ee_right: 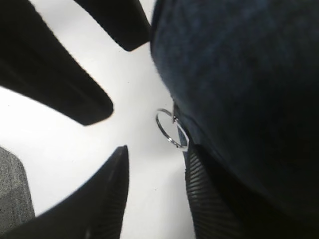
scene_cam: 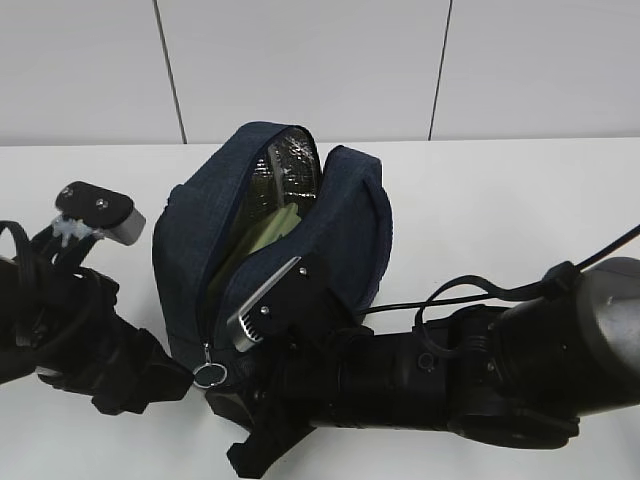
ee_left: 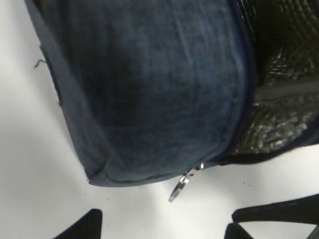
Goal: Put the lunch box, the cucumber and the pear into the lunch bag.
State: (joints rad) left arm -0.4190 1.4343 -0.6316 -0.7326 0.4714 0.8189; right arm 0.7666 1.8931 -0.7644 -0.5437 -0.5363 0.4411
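The navy lunch bag point(scene_cam: 300, 250) stands on the white table with its top unzipped and its silver lining showing. A pale green shape, the lunch box point(scene_cam: 262, 236), sits inside the opening. The cucumber and the pear are hidden. The bag's metal ring pull point(scene_cam: 210, 374) hangs at the low front corner. My left gripper point(ee_left: 162, 229) is open just short of the ring pull point(ee_left: 179, 188), holding nothing. My right gripper point(ee_right: 157, 152) is open too, with one ribbed finger point(ee_right: 209, 199) against the bag point(ee_right: 239, 74) right below the ring pull point(ee_right: 169, 128).
Both arms crowd the table's front edge, the left gripper point(scene_cam: 175, 378) and right gripper point(scene_cam: 232, 410) almost meeting at the bag's corner. The left gripper's black fingers point(ee_right: 60, 74) fill the upper left of the right wrist view. A panelled white wall stands behind the table.
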